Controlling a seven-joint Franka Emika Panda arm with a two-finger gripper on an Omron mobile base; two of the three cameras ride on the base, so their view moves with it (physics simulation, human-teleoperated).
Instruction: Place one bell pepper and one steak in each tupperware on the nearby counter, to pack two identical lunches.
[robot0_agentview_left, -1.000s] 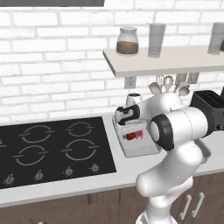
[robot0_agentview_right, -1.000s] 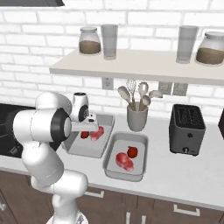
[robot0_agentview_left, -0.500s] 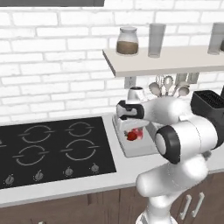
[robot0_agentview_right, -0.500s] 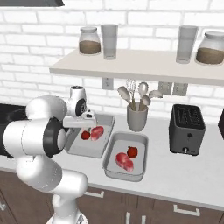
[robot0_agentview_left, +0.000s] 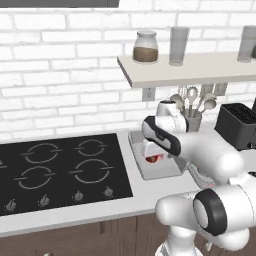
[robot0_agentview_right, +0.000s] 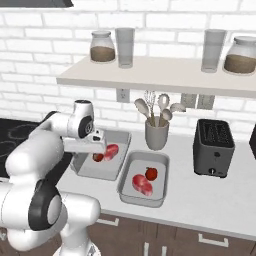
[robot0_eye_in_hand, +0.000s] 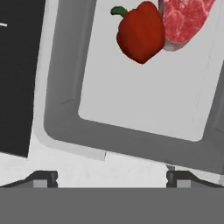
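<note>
On the grey counter (robot0_agentview_right: 210, 200) below the brick wall, both tupperware (robot0_agentview_right: 102, 172) (robot0_agentview_right: 131, 194) hold a bell pepper (robot0_eye_in_hand: 140, 33) and steak (robot0_eye_in_hand: 186, 19), so packing looks finished; the gripper (robot0_eye_in_hand: 111, 177), wide open and empty over the stovetop-side container, needs only a lift into free space.

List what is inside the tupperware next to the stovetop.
The tupperware holds one bell pepper touching one steak. In the base views the arm covers part of its floor.
</note>
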